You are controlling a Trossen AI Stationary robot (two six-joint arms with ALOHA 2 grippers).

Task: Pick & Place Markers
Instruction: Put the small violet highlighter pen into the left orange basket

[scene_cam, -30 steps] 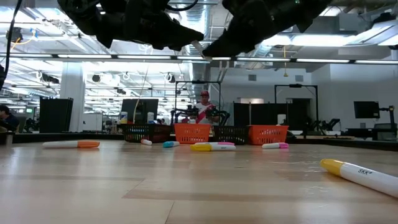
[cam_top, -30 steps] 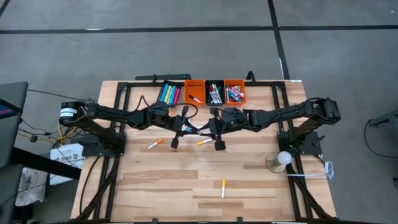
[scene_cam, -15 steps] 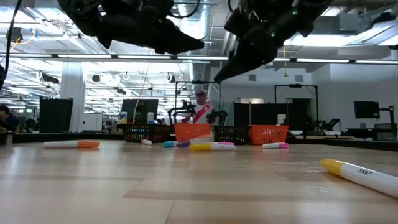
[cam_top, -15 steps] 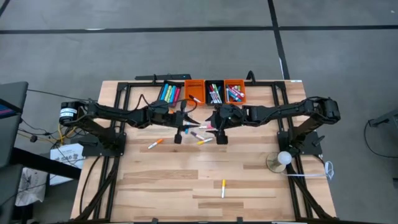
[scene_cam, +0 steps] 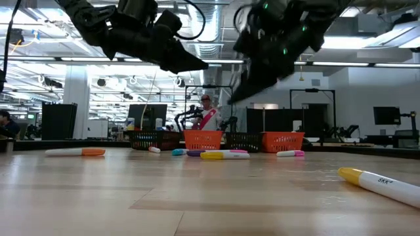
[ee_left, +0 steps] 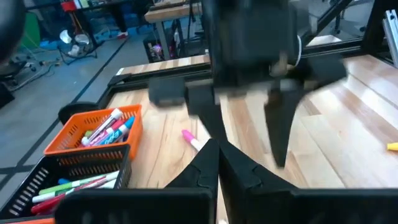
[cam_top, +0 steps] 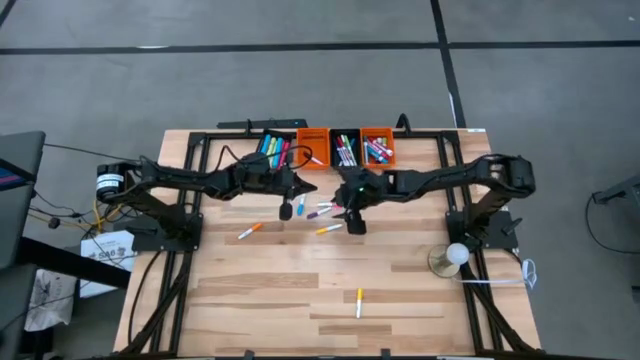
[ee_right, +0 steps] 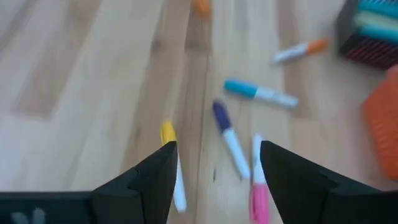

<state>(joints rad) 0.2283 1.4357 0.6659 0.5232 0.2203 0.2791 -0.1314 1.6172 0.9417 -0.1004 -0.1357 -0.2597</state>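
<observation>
Several markers lie loose in mid-table: a blue one point(ee_right: 258, 92), a purple one point(ee_right: 229, 134), a pink one point(ee_right: 256, 180) and a yellow one point(ee_right: 171, 162). An orange marker point(cam_top: 250, 230) lies to their left, and another yellow one point(cam_top: 359, 300) lies toward the near edge. My right gripper point(ee_right: 217, 168) hovers open above the cluster, touching nothing. My left gripper point(ee_left: 217, 149) is shut and empty, hanging in the air just left of the cluster point(cam_top: 288, 208) and facing the right gripper point(ee_left: 242, 93). More markers fill the bins at the far edge.
Four small bins stand in a row at the far edge: black point(cam_top: 270, 150), orange point(cam_top: 312, 147), black point(cam_top: 345, 150), orange point(cam_top: 377, 148). A round lamp-like object point(cam_top: 452, 258) stands near the right arm's base. Bare wood stretches toward the near edge. A person point(scene_cam: 209, 117) shows in the room beyond.
The left gripper has drawn a little toward the far edge. The right gripper has tipped more steeply down over the cluster. Markers that the grippers covered in the high view now show between them. All the markers but the purple one have stayed put.
</observation>
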